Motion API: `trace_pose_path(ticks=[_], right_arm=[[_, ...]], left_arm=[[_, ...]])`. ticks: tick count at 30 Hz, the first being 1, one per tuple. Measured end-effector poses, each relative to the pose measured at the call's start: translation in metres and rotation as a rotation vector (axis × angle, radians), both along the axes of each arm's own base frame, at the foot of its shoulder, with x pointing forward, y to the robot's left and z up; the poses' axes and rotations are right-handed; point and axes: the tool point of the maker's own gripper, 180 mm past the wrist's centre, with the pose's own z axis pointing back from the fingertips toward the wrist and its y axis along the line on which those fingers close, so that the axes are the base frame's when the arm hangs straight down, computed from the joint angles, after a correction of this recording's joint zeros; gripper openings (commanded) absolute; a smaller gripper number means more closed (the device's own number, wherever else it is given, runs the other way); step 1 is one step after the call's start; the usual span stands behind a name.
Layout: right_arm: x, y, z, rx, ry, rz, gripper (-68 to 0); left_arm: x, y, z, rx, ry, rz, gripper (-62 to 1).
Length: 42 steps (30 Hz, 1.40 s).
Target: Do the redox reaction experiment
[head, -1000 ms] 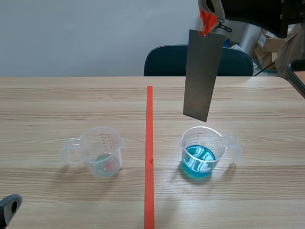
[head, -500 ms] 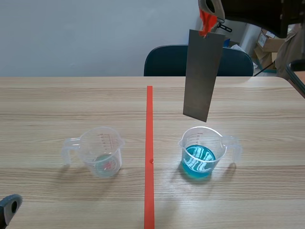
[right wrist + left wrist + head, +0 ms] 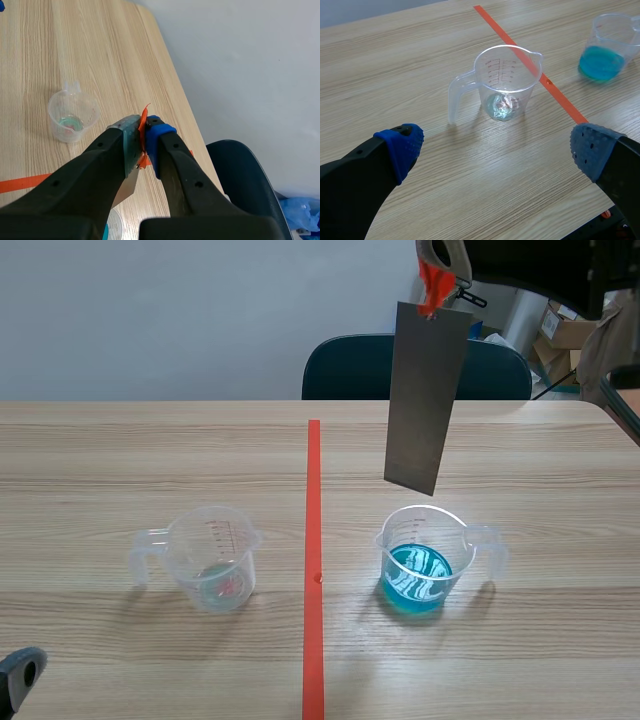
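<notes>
Metal strip (image 3: 425, 400) in the scene view: clamped at its top end in my right gripper (image 3: 440, 268), long axis nearly vertical, free end pointing to 6 o'clock, hanging just above the blue beaker (image 3: 420, 565). So the dip should be straight down.

Left wrist view: my left gripper (image 3: 497, 145) gapes wide and empty, with the clear beaker (image 3: 506, 82) ahead.

Right wrist view: both fingers pinch the strip's taped end.
</notes>
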Motion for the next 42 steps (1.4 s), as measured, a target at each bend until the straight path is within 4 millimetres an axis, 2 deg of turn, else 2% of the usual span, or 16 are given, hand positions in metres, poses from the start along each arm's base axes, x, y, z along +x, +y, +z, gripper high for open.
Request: trace_pose_path(ticks=[6,10,18,24,31,42], right_arm=[[-0.001,0.006,0.001,0.029,0.000,0.008,-66.9],[-0.002,0.018,-0.008,0.014,0.009,0.027,-66.9],[-0.008,0.054,-0.004,0.026,-0.007,0.115,-66.9],[-0.012,0.089,-0.002,0.039,-0.035,0.189,-66.9],[-0.001,0.121,-0.007,0.053,-0.016,0.236,-66.9],[0.007,0.158,-0.014,0.052,0.032,0.306,-66.9]], left_arm=[[0.000,0.000,0.000,0.000,0.000,0.000,1.4],[0.000,0.000,0.000,0.000,0.000,0.000,1.4],[0.000,0.000,0.000,0.000,0.000,0.000,1.4],[0.000,0.000,0.000,0.000,0.000,0.000,1.4],[0.000,0.000,0.000,0.000,0.000,0.000,1.4],[0.000,0.000,0.000,0.000,0.000,0.000,1.4]])
